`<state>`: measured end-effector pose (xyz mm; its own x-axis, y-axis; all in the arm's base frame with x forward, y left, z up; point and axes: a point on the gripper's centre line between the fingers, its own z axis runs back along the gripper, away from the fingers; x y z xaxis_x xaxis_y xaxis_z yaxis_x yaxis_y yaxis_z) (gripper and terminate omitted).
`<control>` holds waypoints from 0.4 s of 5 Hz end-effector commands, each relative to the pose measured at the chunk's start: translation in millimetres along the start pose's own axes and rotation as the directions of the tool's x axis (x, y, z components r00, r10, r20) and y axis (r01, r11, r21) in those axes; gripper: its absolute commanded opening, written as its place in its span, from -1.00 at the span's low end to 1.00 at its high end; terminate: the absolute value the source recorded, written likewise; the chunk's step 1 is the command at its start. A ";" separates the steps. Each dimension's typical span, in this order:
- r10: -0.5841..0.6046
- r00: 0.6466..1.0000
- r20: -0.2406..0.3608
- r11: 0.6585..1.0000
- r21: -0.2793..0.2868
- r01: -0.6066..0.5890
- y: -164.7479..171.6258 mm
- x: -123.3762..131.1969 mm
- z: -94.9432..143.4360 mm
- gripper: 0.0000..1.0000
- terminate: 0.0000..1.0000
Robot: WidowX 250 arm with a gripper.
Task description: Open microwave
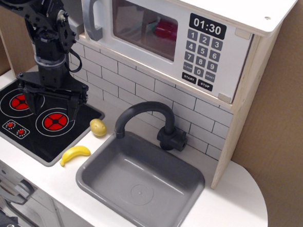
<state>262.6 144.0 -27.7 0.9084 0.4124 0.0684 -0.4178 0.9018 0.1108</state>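
Note:
The toy microwave (171,37) sits at the top of the view, above the white tile backsplash. Its white door with a clear window (144,26) is closed. The grey curved handle (92,12) is on the door's left edge. The black clock display (207,26) reads 01:30 above a dark keypad (201,56). Red and green items show dimly inside. My black gripper (52,103) hangs over the stove at the left, well below and left of the handle. Its two fingers point down, spread apart and empty.
A black stove top (38,119) with red burners lies under the gripper. A yellow potato (98,126) and a yellow banana (75,154) lie next to it. A grey sink (139,182) with a dark faucet (146,119) sits at centre. A cardboard wall (284,127) stands at the right.

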 end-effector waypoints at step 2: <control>-0.016 1.000 0.019 0.998 -0.059 0.018 -9.0 6.7 23.1 1.00 -1.00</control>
<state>259.2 127.7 -25.3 0.9161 0.4009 -0.0013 -0.4005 0.9153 0.0432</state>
